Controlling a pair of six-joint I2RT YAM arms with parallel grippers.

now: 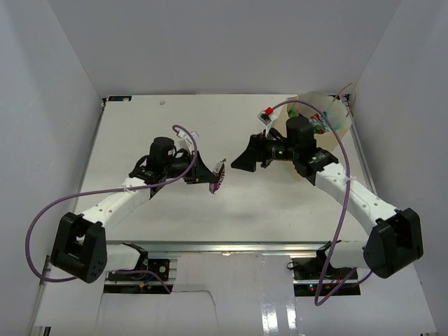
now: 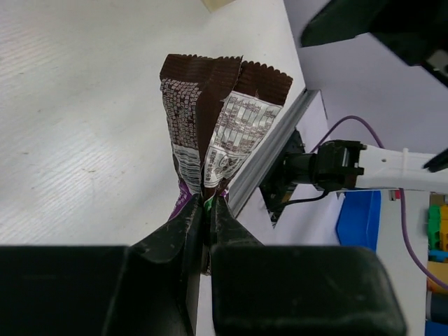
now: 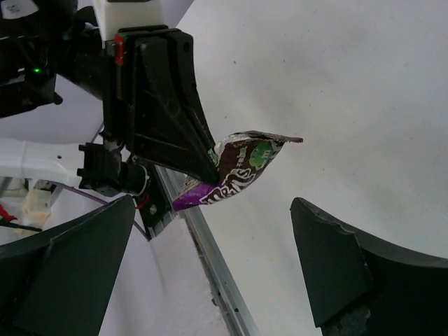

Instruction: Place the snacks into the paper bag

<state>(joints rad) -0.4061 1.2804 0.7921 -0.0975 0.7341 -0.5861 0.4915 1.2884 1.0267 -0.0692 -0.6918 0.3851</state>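
**A:** Nearest first: what is the left gripper (image 2: 208, 206) doing?

**B:** Its jaws are pinched tight on one end of a purple-and-brown snack packet (image 2: 217, 133). It holds the packet up off the table (image 1: 140, 126), about mid-table.

**A:** And the right gripper (image 1: 236, 162)?

**B:** It faces that packet from just beside it, fingers spread wide with nothing between them.

**A:** A handover, then?

**B:** That's my reading, since the bag is on the right arm's side. The next move calls for the right fingers to close on the packet's free end before the left lets go. After that comes the carry back to the bag.

**A:** Where is the bag?

**B:** The paper bag (image 1: 339, 119) stands at the far right corner, behind the right arm. Some packets (image 1: 318, 124) show in its mouth.
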